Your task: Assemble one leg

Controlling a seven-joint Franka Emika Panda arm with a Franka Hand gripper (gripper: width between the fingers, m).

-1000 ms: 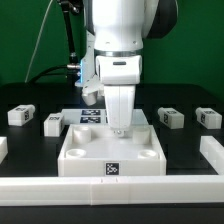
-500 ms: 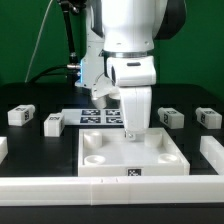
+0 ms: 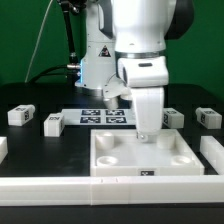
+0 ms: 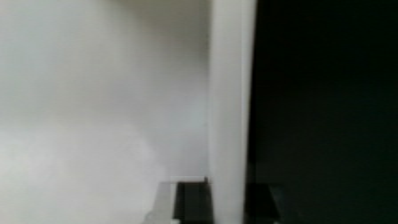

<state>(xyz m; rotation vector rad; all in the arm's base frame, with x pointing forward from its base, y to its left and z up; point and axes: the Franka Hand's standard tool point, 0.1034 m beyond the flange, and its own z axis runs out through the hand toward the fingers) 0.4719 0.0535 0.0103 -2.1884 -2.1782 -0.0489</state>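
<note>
Four small white legs with marker tags lie on the black table: two at the exterior view's left (image 3: 21, 115) (image 3: 53, 122) and two at its right (image 3: 171, 117) (image 3: 210, 115). None is held. My gripper (image 3: 147, 133) points straight down and is shut on the far rim of the large white square panel (image 3: 120, 160), which lies flat with round corner sockets. In the wrist view the gripper (image 4: 224, 198) straddles the panel's raised rim (image 4: 231, 90), with the panel's floor on one side and black table on the other.
The marker board (image 3: 100, 118) lies behind the panel, under the arm. A low white rail (image 3: 50, 187) runs along the table's front edge, with short white blocks at the left edge (image 3: 3, 148) and the right edge (image 3: 213, 152).
The gripper has slid the panel along the table toward the exterior view's right, keeping hold of its far rim. The legs have not moved.
</note>
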